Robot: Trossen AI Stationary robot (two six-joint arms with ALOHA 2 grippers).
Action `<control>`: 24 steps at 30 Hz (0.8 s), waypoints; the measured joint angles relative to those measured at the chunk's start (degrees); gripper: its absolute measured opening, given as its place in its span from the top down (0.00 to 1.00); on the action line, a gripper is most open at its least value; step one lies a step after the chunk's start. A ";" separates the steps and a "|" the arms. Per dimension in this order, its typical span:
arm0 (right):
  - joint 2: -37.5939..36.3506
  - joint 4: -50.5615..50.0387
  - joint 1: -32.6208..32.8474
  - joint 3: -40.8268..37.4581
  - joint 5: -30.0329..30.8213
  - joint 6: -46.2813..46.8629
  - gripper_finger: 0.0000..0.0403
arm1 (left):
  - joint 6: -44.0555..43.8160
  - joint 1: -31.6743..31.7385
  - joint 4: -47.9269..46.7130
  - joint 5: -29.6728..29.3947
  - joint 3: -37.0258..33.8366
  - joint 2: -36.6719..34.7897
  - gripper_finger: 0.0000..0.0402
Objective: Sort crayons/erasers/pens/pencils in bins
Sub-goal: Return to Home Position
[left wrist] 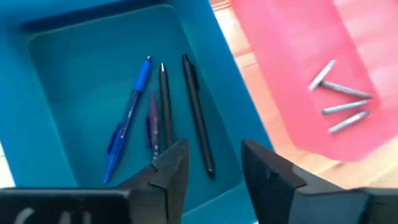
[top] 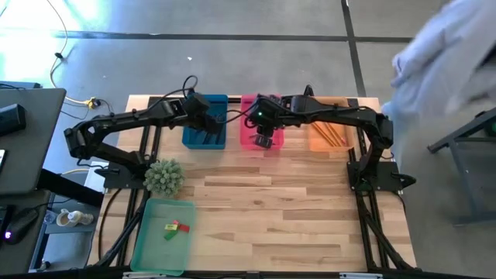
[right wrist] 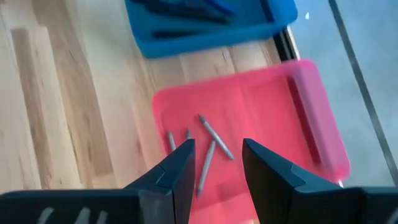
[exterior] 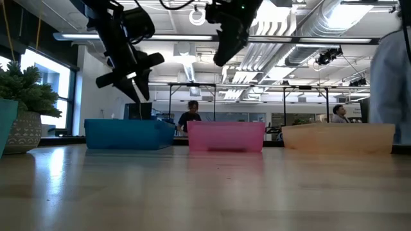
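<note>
Blue plastic forms the shallow rectangular bin (left wrist: 68,93) in which the thin stick-shaped pens (left wrist: 165,102) are laid. It is placed at the far edge of the wooden surface (top: 271,209), in one row with a pink plastic bin (right wrist: 273,118) and an orange plastic bin (exterior: 337,138). A translucent green bin (top: 155,248) is set at the near left corner.

The left tool (left wrist: 214,158) is held above the blue one, its fingers parted by a moderate gap and nothing between them. The right tool (right wrist: 217,155) is held above the pink one, likewise parted and empty.

The pens are judged to be light, stiff and smooth, so they may roll or slip. A hold across the middle of the barrel is thought best. The short grey crayons (right wrist: 214,138) are probably brittle and should be pinched gently at mid-length. The small block erasers (top: 177,228) are expected to be soft and not slippery.

Four pens are counted: one blue, one purple, two dark. Four crayons are counted in the pink bin. Three erasers seem to be in the green bin, though they are very small. Several long orange pencils (top: 332,133) are seen in the orange bin, but their number cannot be told.
</note>
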 joint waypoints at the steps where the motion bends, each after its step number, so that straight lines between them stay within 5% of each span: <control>1: 0.00 -0.86 -0.31 0.00 -0.09 -0.28 0.69 | 0.00 0.42 -0.09 1.04 0.14 -0.25 0.65; 11: -0.01 -2.95 -1.57 -0.17 -8.37 -2.31 0.69 | 7.59 -1.15 0.55 6.73 6.14 -6.26 0.64; 24: -8.78 8.54 -0.34 -17.17 -8.72 9.02 0.69 | 8.22 -20.27 10.50 -2.84 -4.30 -22.18 0.73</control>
